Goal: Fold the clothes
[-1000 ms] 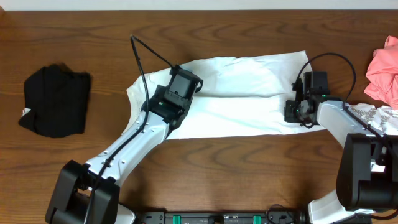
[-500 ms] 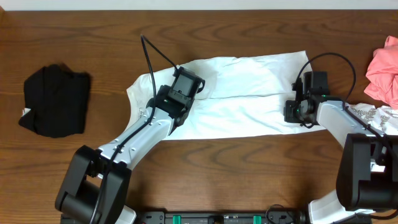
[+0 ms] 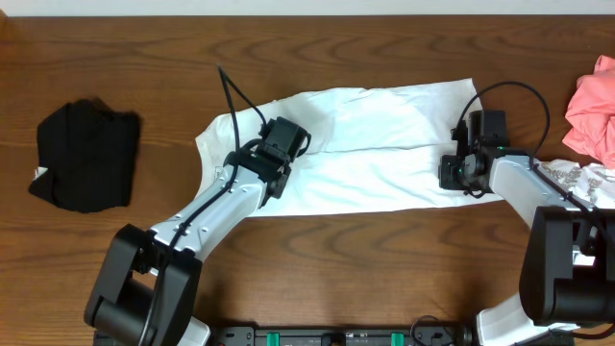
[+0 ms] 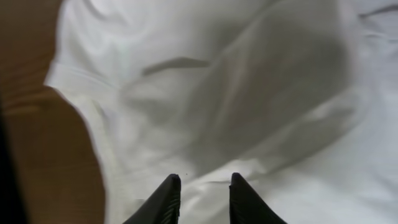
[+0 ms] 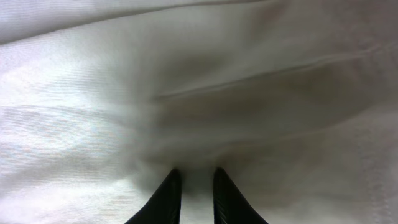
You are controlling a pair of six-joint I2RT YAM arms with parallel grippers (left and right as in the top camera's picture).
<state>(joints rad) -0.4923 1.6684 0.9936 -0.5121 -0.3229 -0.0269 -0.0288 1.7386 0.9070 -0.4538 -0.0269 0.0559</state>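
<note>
From overhead I see the white cotton T-shirt [image 3: 375,144] lying across the middle of the brown wooden table [image 3: 384,259]. It looks doubled lengthwise into a long band, so I judge one fold made and the cross folds left to do. The left gripper [image 3: 288,139] sits on its left part and the right gripper [image 3: 454,173] at its right end. A black cloth garment [image 3: 85,156] lies bundled well apart on the left, while a pink cloth garment [image 3: 594,108] and a grey-patterned white cloth [image 3: 575,178] wait loose at the right edge. Bare wood in front and behind gives room to move. In the left wrist view the fingers stand narrow over white cloth, beside a shirt edge; I cannot tell whether they pinch. In the right wrist view the fingers are nearly together with creases running into them, but they stand slightly open on the shirt.
</note>
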